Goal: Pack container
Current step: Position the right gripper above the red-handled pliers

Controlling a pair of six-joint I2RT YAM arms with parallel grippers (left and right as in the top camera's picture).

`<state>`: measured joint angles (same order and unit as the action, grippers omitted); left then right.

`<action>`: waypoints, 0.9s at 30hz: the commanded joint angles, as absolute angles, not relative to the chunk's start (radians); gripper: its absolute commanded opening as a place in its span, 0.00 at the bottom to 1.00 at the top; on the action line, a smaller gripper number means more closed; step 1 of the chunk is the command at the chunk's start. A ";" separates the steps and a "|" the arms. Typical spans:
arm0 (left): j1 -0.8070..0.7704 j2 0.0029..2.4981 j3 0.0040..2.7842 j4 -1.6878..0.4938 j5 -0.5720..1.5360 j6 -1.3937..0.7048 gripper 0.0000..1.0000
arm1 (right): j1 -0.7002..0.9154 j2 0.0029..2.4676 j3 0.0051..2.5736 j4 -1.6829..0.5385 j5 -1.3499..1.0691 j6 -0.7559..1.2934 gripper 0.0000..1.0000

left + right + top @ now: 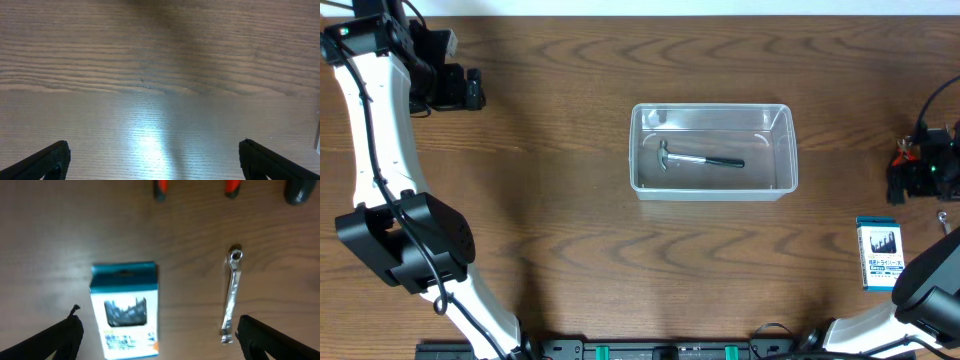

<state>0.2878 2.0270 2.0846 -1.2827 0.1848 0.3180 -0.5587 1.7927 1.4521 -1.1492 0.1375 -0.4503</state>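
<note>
Aim matters most at this stage, as we judge it: the right gripper [161,330] hangs with its two dark fingers spread wide apart over the small blue-and-white card pack [125,311] and the slim silver metal wrench [231,296], and it sits squarely over neither. We would pick one target first. For the pack, we would shift until the fingers straddle its two long edges and close across the narrow width. For the wrench, lying flat on the brown wood-grain table [160,60], we would come down low and pinch across the thin shank near its middle, so it does not swing. Either item then has to travel well to the left to reach the clear, shallow rectangular plastic container [712,193], which sits in the middle of the table, far from both arms. A silver hammer with a black handle [698,160] already lies inside it, so we would lift clear of the rim and set the piece down beside the hammer, not on it. The left gripper [154,150] is likewise spread apart, holding nothing, above bare wood at the far left. Printed lines and a picture show on the pack's face, but they are too blurred for us to read, and we see no brand elsewhere.
</note>
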 commanded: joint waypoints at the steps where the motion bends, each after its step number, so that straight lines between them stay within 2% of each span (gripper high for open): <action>1: 0.291 2.039 2.078 -1.286 0.197 0.316 0.98 | -0.559 1.804 1.449 -1.139 0.114 -0.166 0.99; 3: 0.291 2.039 2.078 -1.286 0.197 0.316 0.98 | -0.559 1.805 1.449 -1.131 0.051 -0.100 0.99; 7: 0.291 2.039 2.078 -1.286 0.197 0.316 0.98 | -0.559 1.805 1.449 -1.130 -0.092 -0.103 0.99; 13: 0.291 2.039 2.078 -1.286 0.197 0.316 0.98 | -0.559 1.827 1.448 -1.053 -0.148 -0.293 0.99; 23: 0.291 2.039 2.078 -1.286 0.197 0.317 0.98 | -0.563 1.988 1.449 -1.023 -0.101 -0.020 0.99; 27: 0.291 2.039 2.078 -1.286 0.197 0.316 0.98 | -0.556 2.024 1.455 -1.007 -0.095 -0.012 0.99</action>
<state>0.2878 2.0270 2.0846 -1.2827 0.1848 0.3180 -0.5591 2.0113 1.4517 -1.0157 -0.1001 -0.0719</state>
